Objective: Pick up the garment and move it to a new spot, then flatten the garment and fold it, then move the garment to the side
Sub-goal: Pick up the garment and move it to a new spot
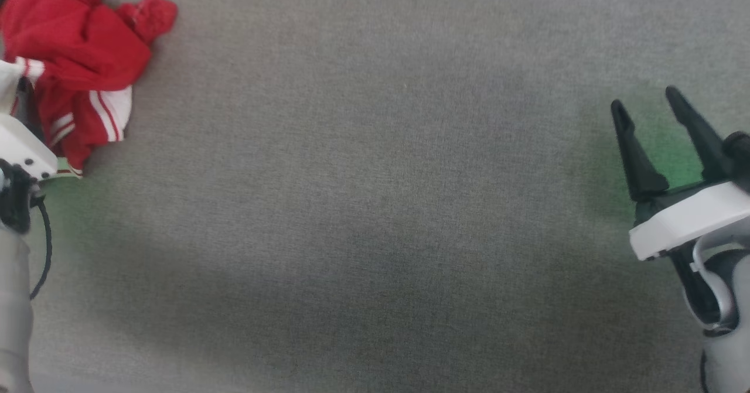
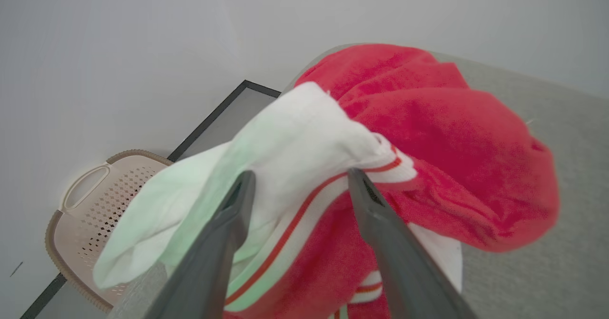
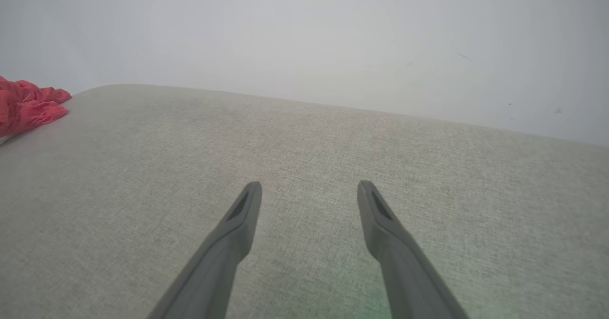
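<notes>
Closest thing from where I'm standing is the right gripper (image 1: 645,99), hanging low over the near right of the table with its two fingers spread and nothing between them. My guess is it's just parked there, since there's nothing on that side to grab.

The table (image 1: 375,205) is a big grey cloth-covered top. That bare middle stretch looks like the obvious new spot for the first move.

The shirt (image 1: 76,47) is bunched in a red heap at the far left corner, right by the edge, with a striped white bit poking out the near side. That's probably why the left arm is the one doing the reaching.

On the floor past that left edge there's a beige basket (image 2: 90,200) with holes in it, well apart from the shirt.

The left gripper (image 2: 302,175) is right up against the heap, fingers apart, straddling the white sleeve (image 2: 295,133) where the red stripes run. It hasn't pinched down yet as far as I can tell. I'd say it's lining up on the sleeve because that fold sticks up and is easy to get around. One risk is that lifting by a sleeve lets the rest dangle and drag.
</notes>
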You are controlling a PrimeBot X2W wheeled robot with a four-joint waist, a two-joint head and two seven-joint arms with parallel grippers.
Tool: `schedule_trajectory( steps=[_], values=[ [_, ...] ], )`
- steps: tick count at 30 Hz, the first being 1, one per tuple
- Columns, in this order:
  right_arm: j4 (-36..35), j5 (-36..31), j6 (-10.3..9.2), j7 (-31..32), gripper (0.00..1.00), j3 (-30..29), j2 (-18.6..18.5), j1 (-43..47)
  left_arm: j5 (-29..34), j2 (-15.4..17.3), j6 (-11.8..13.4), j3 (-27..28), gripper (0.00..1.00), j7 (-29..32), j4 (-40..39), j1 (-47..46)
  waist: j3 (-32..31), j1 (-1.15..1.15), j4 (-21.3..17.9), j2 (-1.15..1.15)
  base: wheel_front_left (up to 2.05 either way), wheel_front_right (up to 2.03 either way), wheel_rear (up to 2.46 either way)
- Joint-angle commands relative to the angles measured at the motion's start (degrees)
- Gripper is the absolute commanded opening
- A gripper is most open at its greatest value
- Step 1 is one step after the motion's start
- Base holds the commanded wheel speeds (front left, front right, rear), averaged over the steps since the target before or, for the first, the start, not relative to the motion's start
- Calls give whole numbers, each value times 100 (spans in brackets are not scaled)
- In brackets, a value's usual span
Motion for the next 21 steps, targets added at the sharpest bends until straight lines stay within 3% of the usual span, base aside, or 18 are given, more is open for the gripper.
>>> schedule_trajectory(
  steps=[1, 10, 18, 19, 20, 21],
  values=[
    [-156, -44, 3, 90, 100, -24, -45, -43, -43, 29, -22, 5, 100, 132, 225, -221, 204, 0, -18, 0, 0, 0, 0],
    [-957, -183, 3, 579, 100, -169, -150, -42, -259, -116, -95, -66, 100, 1126, 1387, -1015, 696, 0, 18, 0, 0, 0, 0],
    [-1227, -231, 3, 786, 100, -158, -140, -48, -468, -440, -142, -23, 100, 1755, 1730, -1007, 767, 0, 41, 0, 0, 0, 0],
    [-1239, -236, 3, 792, 100, -153, -135, -57, -495, -448, -141, -19, 95, 1773, 1743, -1003, 758, 0, 42, 0, 0, 0, 0],
    [-1249, -243, 3, 801, 100, -153, -132, -64, -486, -436, -146, -38, 0, 1745, 1750, -1004, 745, 0, 47, 0, 0, 0, 0],
    [-1247, -243, 3, 801, 100, -151, -131, -65, -489, -398, -144, -37, 0, 1672, 1746, -1026, 723, 0, 54, 0, 0, 0, 0]
  ],
)
